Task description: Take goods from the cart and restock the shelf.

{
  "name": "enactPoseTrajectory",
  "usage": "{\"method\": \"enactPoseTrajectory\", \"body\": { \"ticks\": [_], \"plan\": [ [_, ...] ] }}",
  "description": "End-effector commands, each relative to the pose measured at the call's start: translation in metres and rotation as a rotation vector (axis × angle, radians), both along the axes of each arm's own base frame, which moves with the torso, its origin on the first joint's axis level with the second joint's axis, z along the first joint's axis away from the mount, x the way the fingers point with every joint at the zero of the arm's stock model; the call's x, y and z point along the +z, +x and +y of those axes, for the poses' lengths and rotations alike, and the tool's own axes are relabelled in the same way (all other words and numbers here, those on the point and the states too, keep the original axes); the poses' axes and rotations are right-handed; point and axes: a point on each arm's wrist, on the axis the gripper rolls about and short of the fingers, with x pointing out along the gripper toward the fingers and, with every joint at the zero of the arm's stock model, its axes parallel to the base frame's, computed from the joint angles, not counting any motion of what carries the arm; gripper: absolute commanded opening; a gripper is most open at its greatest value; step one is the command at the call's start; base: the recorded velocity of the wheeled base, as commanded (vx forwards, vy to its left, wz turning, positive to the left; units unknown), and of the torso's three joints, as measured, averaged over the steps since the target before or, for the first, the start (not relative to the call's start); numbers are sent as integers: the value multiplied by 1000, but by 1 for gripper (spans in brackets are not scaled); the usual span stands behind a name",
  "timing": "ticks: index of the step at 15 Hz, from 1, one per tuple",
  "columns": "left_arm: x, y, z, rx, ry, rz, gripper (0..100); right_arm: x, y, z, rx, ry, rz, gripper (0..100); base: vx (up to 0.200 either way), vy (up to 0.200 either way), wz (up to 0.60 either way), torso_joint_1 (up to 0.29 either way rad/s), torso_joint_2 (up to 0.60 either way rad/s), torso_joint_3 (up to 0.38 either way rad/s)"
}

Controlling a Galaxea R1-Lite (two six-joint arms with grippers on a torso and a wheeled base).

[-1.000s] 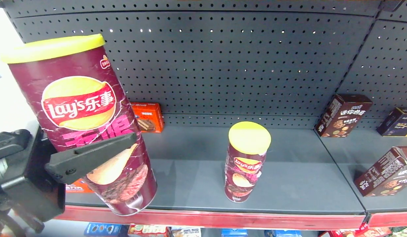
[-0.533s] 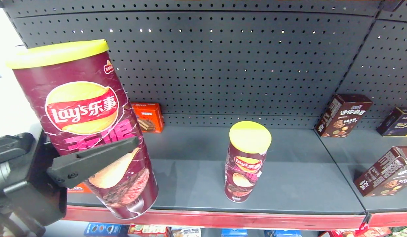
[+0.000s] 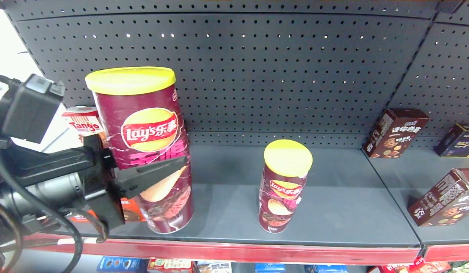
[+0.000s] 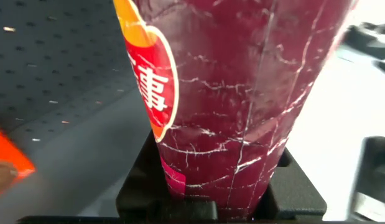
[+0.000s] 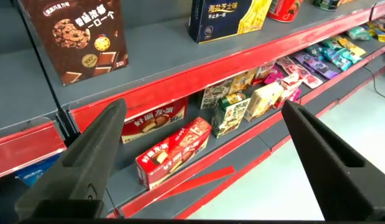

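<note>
A tall maroon chips can (image 3: pixel 143 151) with a yellow lid stands nearly upright at the shelf's front left, with my left gripper (image 3: pixel 158 167) shut on its lower half. Whether its base rests on the grey shelf board (image 3: pixel 226 212) I cannot tell. In the left wrist view the can (image 4: pixel 242 93) sits between the black fingers (image 4: pixel 148 193). A second, identical can (image 3: pixel 285 185) stands upright on the shelf to the right, about a can's width away. My right gripper (image 5: pixel 204 124) is open and holds nothing, in front of lower shelves.
An orange box (image 3: pixel 132 208) lies behind the held can and a white-and-red box (image 3: pixel 82 119) is at the far left. Brown cookie boxes (image 3: pixel 395 132) (image 3: pixel 443 197) stand on the right. The perforated back panel (image 3: pixel 257 76) and the red front lip (image 3: pixel 257 252) bound the shelf.
My left gripper has carried the can to the right and deeper over the shelf, and the can now stands straighter. It now hides the orange box at the back. The standing can has not moved.
</note>
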Motion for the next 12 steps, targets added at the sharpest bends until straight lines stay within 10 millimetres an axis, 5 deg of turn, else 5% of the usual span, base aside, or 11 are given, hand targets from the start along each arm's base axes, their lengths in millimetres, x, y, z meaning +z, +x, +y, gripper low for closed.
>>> {"method": "enactPoseTrajectory", "body": {
  "ticks": [1,8,11,12],
  "plan": [
    [-7,22,-3,37,18,27,0,0,0,0,-2,2,3,100,0,0,0,0,0,0],
    [-2,76,-24,25,17,9,0,0,0,0,-2,2,3,100,0,0,0,0,0,0],
    [-4,84,-28,13,15,18,0,0,0,0,0,2,3,100,0,0,0,0,0,0],
    [-22,105,-33,29,53,18,0,0,0,0,0,2,3,100,0,0,0,0,0,0]
  ]
}}
